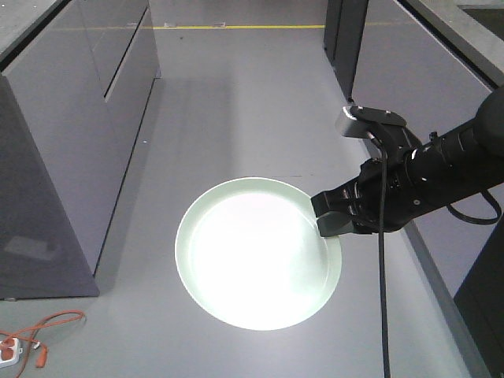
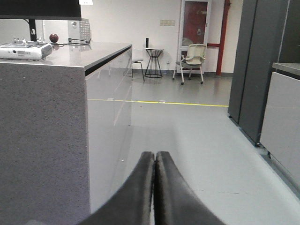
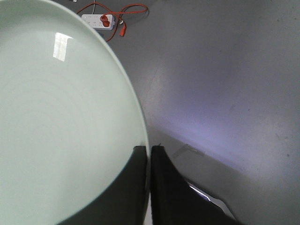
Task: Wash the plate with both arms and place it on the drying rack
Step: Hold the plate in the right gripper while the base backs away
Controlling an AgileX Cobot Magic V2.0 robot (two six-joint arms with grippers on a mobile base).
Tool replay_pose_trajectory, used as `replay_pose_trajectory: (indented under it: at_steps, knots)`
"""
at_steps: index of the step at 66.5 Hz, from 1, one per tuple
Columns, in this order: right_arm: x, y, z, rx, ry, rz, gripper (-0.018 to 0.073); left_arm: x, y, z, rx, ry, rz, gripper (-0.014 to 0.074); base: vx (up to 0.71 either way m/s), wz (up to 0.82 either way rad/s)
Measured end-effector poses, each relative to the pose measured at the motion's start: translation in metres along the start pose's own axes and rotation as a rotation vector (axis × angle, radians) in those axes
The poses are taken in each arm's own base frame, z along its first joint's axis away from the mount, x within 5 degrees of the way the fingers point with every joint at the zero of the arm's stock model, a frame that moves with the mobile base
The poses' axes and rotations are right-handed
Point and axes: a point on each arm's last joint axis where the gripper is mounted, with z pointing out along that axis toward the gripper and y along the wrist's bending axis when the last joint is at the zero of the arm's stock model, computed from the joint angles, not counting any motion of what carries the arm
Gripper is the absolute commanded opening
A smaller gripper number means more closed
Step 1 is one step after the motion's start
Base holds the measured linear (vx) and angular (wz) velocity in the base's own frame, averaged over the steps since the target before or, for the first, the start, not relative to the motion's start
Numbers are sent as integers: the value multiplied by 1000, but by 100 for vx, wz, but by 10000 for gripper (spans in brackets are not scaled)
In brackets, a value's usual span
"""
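Plate (image 1: pixel 258 252) is off any surface, hanging over bare grey floor (image 1: pixel 236 102), tilted steeply with its inner face to the front camera. Glare whites out its middle in the front view.

The right gripper (image 1: pixel 331 214) has it by the rim at about 2 o'clock on the plate, so the plate spreads from the fingers toward 8 o'clock. The right arm (image 1: pixel 449 161) reaches in from 3 o'clock. In the right wrist view, the fingers (image 3: pixel 168 187) stand narrow, pinching the rim edge-on. One finger is over the inner face and one is outside. The rest of the plate (image 3: pixel 56 131) fills the 9 to 11 o'clock side. A power strip (image 3: pixel 98 21) with an orange cable (image 3: pixel 129 9) lies on the floor beyond the rim.

The left gripper (image 2: pixel 154 183) has its fingers (image 2: pixel 138 187) pressed flat together with nothing between them. It points out along the aisle, with a tabletop (image 2: pixel 79 51) at 10 o'clock. No plate shows in that view, and the left arm is absent from the front view, so I cannot tell how far it is from the plate.

Judgement: the grip is single-sided, on the right arm only. The free rim at 8 o'clock is the side open for the left fingers. The pinch is at the edge, so the plate could tip or slip if swung fast. No drying rack shows in any view.
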Motion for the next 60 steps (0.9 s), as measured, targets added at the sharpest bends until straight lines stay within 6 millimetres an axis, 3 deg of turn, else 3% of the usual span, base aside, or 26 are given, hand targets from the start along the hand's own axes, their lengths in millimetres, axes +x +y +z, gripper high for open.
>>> replay_pose_trajectory:
  at_steps: [60]
  knots:
    - [0, 0, 0, -1, 0, 0, -1, 0, 0, 0, 0, 0, 0, -6, 14, 7]
